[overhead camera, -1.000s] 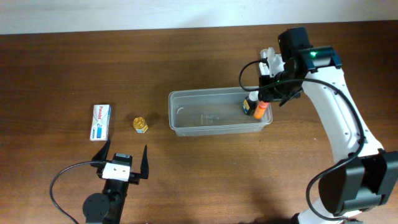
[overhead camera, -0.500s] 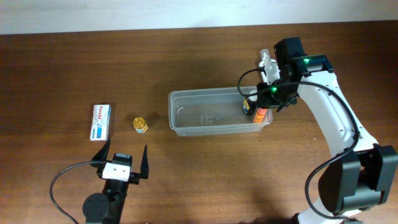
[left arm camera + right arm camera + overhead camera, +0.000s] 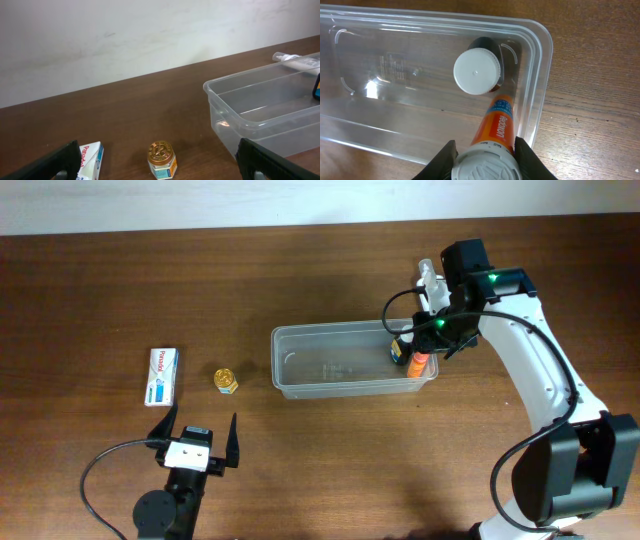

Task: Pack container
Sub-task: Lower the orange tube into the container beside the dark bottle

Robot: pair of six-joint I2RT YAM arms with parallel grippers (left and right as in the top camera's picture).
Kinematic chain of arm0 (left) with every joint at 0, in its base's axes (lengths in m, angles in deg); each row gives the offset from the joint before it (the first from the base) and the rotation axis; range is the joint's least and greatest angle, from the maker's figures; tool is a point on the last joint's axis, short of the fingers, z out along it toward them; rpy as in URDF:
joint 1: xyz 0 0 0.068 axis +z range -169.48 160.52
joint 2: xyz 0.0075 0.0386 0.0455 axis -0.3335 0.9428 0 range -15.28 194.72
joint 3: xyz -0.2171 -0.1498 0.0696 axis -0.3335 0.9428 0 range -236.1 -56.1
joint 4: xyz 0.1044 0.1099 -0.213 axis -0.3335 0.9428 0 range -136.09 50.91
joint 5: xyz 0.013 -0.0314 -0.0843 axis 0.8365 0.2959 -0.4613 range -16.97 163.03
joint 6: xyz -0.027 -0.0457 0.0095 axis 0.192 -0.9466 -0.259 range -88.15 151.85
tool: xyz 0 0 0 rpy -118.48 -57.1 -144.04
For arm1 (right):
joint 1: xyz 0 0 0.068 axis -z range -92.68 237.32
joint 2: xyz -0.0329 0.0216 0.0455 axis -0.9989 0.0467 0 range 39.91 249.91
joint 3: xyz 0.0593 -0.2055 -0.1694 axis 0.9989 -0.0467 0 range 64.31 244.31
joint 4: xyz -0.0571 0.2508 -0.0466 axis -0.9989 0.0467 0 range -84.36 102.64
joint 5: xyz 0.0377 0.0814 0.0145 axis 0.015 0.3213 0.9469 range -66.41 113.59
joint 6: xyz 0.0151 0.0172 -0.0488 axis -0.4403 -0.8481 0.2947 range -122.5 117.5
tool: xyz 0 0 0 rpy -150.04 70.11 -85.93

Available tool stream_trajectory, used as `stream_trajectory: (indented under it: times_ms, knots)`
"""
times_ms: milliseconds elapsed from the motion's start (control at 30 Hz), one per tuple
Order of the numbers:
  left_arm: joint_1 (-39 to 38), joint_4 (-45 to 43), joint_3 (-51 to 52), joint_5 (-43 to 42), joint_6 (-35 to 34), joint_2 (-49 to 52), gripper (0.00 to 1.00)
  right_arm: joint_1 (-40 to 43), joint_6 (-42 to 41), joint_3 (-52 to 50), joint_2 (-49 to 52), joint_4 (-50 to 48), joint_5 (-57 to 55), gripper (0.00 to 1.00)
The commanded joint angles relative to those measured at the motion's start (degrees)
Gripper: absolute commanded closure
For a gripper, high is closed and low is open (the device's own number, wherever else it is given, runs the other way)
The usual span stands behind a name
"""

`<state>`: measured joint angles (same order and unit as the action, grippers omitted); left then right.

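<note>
Counting one container point(image 3: 350, 362), one orange tube point(image 3: 497, 122), one white-capped dark bottle point(image 3: 476, 72), one gold-lidded jar point(image 3: 226, 380), one white-and-blue box point(image 3: 162, 375) and one pale tube-like item point(image 3: 295, 60) behind the container's far right corner, too blurred to name. The container sits right of table centre, open side up, with its long axis running left to right in the overhead view. The bottle stands upright inside at the right end. The orange tube is beside it, tilted, white cap up and nose down toward the right wall; it probably touches the floor, but the view is not clear enough to be sure. The right gripper point(image 3: 484, 160) is clamped on the tube near its cap, one finger on each side. The left gripper point(image 3: 203, 422) is near the front left of the table, fingers spread wide and holding nothing. The jar and box lie on the table left of the container, the jar between the box and the container, all apart.
</note>
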<state>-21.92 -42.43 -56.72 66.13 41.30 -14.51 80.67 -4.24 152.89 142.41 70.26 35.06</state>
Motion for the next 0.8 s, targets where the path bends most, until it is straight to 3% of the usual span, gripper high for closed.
stream_trajectory:
  times_ms: [0,767]
  knots:
    - [0.33,0.26,0.11,-0.22,0.72,-0.44,0.01,-0.59,-0.66,-0.68,0.11,-0.39,0.76,0.71]
    - [0.33,0.26,0.11,-0.22,0.72,-0.44,0.0,-0.57,-0.63,-4.79,0.11,-5.51,1.79,0.71]
